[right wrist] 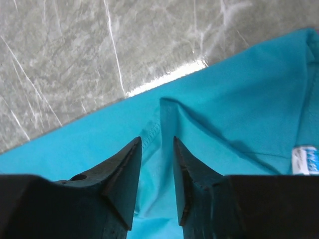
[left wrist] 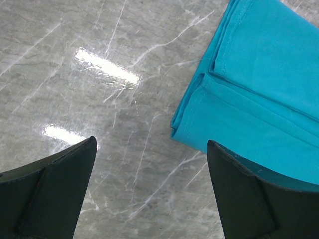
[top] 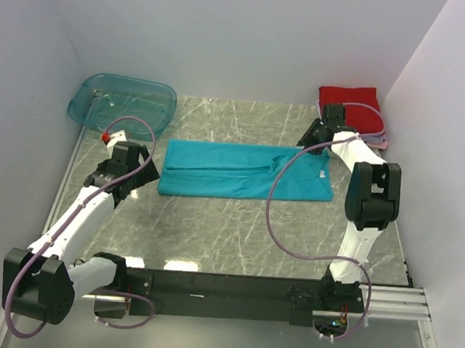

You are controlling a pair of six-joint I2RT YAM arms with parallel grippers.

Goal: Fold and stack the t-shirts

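A teal t-shirt (top: 245, 171) lies flat on the marble table, folded into a long strip, its left end (left wrist: 259, 89) showing layered hems. My left gripper (top: 142, 169) hovers wide open (left wrist: 152, 142) over bare table just left of that end, touching nothing. At the shirt's far right corner my right gripper (top: 306, 141) points down onto the cloth. Its jaws stand a little apart (right wrist: 157, 139) with a raised ridge of teal cloth (right wrist: 224, 99) between them, not pinched. A folded red t-shirt (top: 349, 100) rests on a pale lilac one (top: 378, 139) at the back right.
A see-through teal plastic tub (top: 121, 101) sits at the back left corner. White walls close in the table on the left, back and right. A white label (right wrist: 304, 159) shows on the teal shirt near the right gripper.
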